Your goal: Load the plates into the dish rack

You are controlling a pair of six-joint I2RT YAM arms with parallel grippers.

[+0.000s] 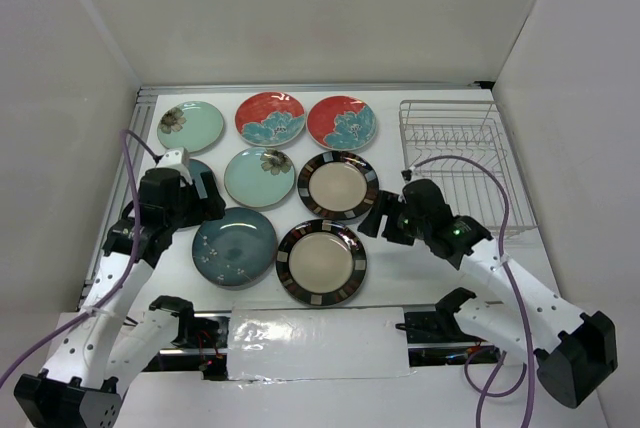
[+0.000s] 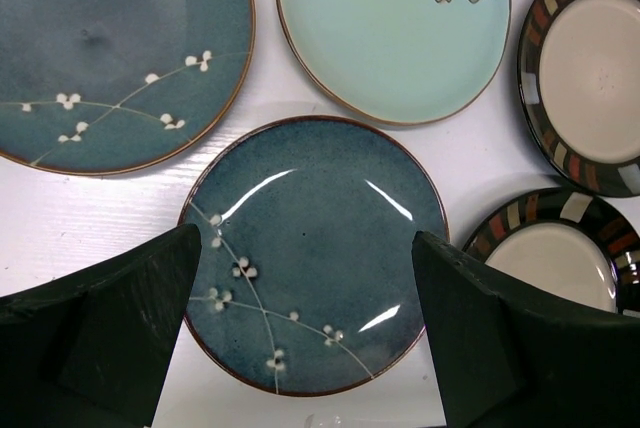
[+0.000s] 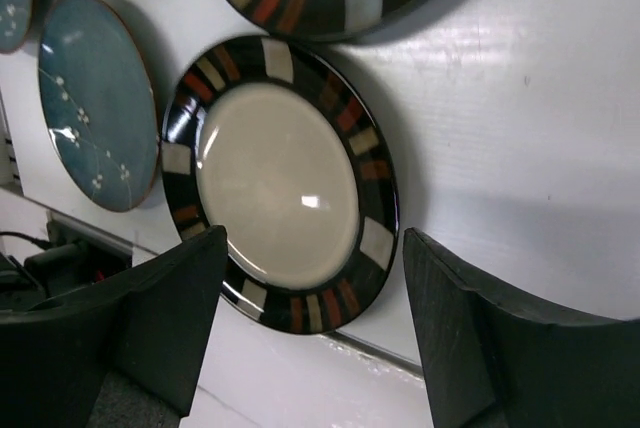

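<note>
As both arms lean out over the white table (image 1: 395,283), the left gripper (image 1: 207,195) hangs with its jaws spread wide and nothing held, above the left side of the spread of plates. From its wrist camera the near teal plate (image 2: 315,248) lies straight below, framed between the two dark fingers (image 2: 100,333). The far teal plate (image 2: 110,48) sits up and to the left, mostly tucked under that arm when seen from overhead. The right gripper (image 1: 384,220) is likewise gaping and holds nothing, poised just beside the right rims of the two striped plates. Its own camera shows the near beige plate (image 3: 285,183) lying between its fingers (image 3: 505,343), and whether they touch the rim I cannot tell. I count eight plates, all flat on the table in rough rows. Two are red with blue flowers, the left red plate (image 1: 270,118) and the right red plate (image 1: 342,122), side by side at the back. Two are pale mint, the corner mint plate (image 1: 190,126) at back left and the middle mint plate (image 1: 259,177). Then come the two teal ones and two beige with striped rims, the far beige plate (image 1: 338,185) just behind the near one. One dish rack (image 1: 455,153) stands at the back right, well apart from the plates, with none of them in it.
</note>
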